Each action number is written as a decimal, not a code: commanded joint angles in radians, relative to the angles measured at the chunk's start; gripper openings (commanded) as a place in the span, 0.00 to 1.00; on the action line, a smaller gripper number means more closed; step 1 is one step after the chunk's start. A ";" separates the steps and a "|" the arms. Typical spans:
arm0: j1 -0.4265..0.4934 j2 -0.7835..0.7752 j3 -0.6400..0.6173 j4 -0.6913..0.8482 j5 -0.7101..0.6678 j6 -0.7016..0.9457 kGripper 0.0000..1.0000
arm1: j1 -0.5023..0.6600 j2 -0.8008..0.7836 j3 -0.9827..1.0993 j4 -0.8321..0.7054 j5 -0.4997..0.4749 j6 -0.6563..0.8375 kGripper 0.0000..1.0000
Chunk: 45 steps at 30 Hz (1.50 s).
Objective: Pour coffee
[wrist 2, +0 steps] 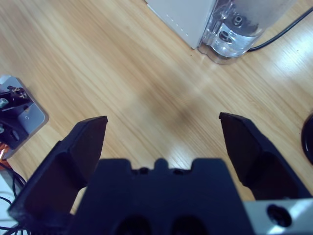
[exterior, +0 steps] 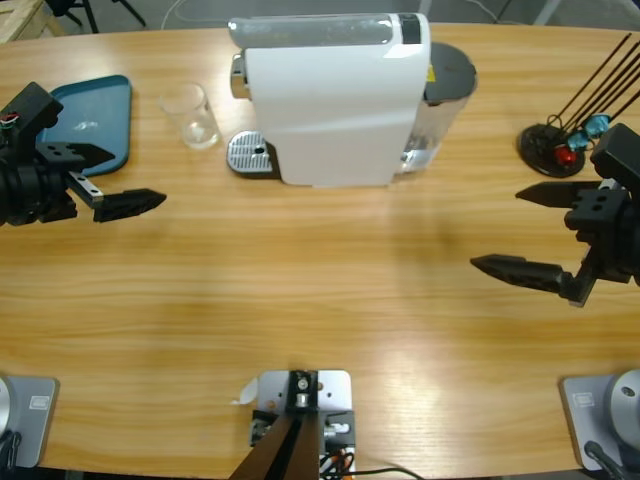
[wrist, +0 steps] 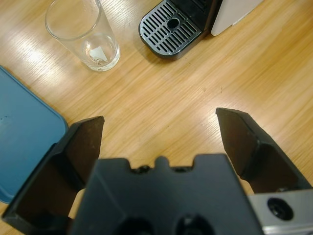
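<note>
A small clear glass tumbler (exterior: 190, 116) (wrist: 84, 35) stands upright on the table, left of the white coffee machine (exterior: 335, 100). The coffee is out of view; the tumbler looks empty. The machine's grated drip tray (exterior: 250, 154) (wrist: 170, 28) sits bare beside the tumbler. My left gripper (exterior: 110, 180) (wrist: 159, 120) hovers open at the table's left, short of the tumbler, holding nothing. My right gripper (exterior: 515, 230) (wrist 2: 164, 120) is open over bare wood at the right. The machine's clear water tank (wrist 2: 234, 32) lies ahead of it.
A blue tray (exterior: 95, 118) (wrist: 22, 142) lies at the far left, beside my left gripper. A black stand with thin rods (exterior: 555, 145) sits at the far right, close behind my right gripper. A black cable (wrist 2: 281, 34) runs from the machine's back.
</note>
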 commanded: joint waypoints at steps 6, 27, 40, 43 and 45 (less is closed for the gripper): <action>-0.005 0.017 0.009 0.008 -0.004 -0.010 1.00 | 0.011 0.045 0.016 -0.009 0.020 -0.010 1.00; -0.005 0.024 0.000 0.004 -0.001 -0.009 1.00 | 0.011 0.043 0.019 -0.011 0.019 -0.005 1.00; 0.244 0.182 -0.685 0.424 -0.510 -0.352 0.85 | 0.011 0.034 0.022 -0.014 0.017 -0.002 1.00; 0.346 0.322 -0.748 0.323 -0.757 -0.520 0.84 | 0.011 0.028 0.023 -0.014 0.017 -0.002 1.00; 0.364 0.376 -0.755 0.244 -0.830 -0.602 0.84 | 0.011 0.026 0.022 -0.014 0.015 -0.002 1.00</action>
